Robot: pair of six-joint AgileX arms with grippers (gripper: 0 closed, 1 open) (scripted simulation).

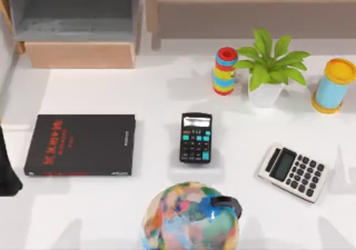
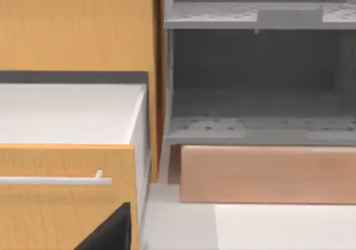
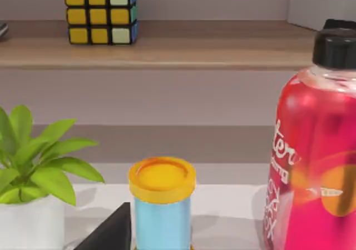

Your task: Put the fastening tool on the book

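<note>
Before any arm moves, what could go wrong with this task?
1. The grey-white calculator and the black calculator are elongated too; either might be grabbed by mistake.
2. The bulky globe stands at the table's near edge; an arm crossing toward the book could knock it.

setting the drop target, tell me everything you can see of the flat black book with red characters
The flat black rectangular book lies closed and face up on the white table, at its left side. Red characters and a smaller red line mark the cover near one short edge, small white print near the other. It lies square to the table edge. Nothing rests on it; the black calculator lies apart, to its right.
</note>
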